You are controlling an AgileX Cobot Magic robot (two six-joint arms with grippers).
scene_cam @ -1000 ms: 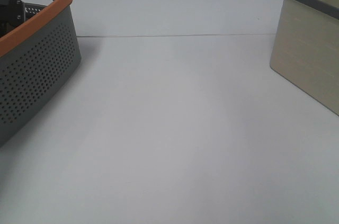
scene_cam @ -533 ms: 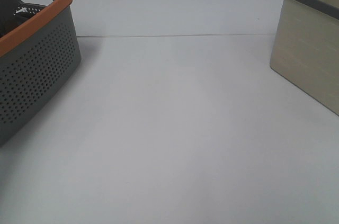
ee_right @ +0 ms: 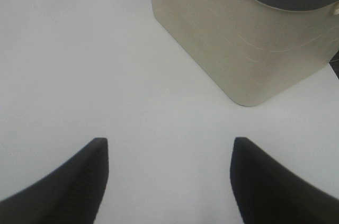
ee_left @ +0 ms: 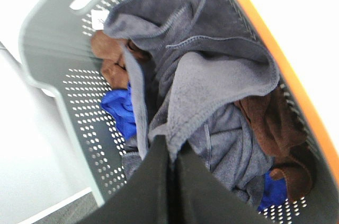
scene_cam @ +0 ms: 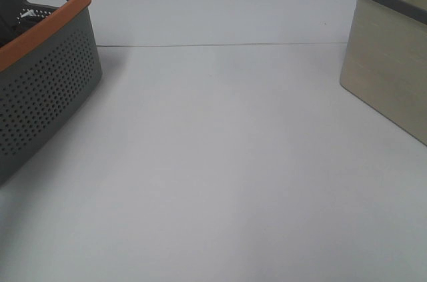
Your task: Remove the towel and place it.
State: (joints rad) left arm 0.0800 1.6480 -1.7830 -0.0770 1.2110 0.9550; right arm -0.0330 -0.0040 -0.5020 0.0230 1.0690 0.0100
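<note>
Above the orange-rimmed laundry basket (ee_left: 53, 54), the left claw (ee_left: 172, 147) is pressed together, apparently pinching a fold of the grey towel (ee_left: 222, 75) and lifting it out. The right claw (ee_right: 170, 142) hangs spread above the table (ee_right: 79, 49) beside the beige bin (ee_right: 238, 38), the likely drop point.

No legible text, brand, number or sign is found. The small white tag (ee_left: 99, 19) beside the dark grey terry towel (ee_left: 212, 75) is too blurred to read. The grey perforated plastic basket with an orange rim (scene_cam: 47, 89) and the beige fabric-covered bin with a dark rim (scene_cam: 390, 75) show no readable markings.
</note>
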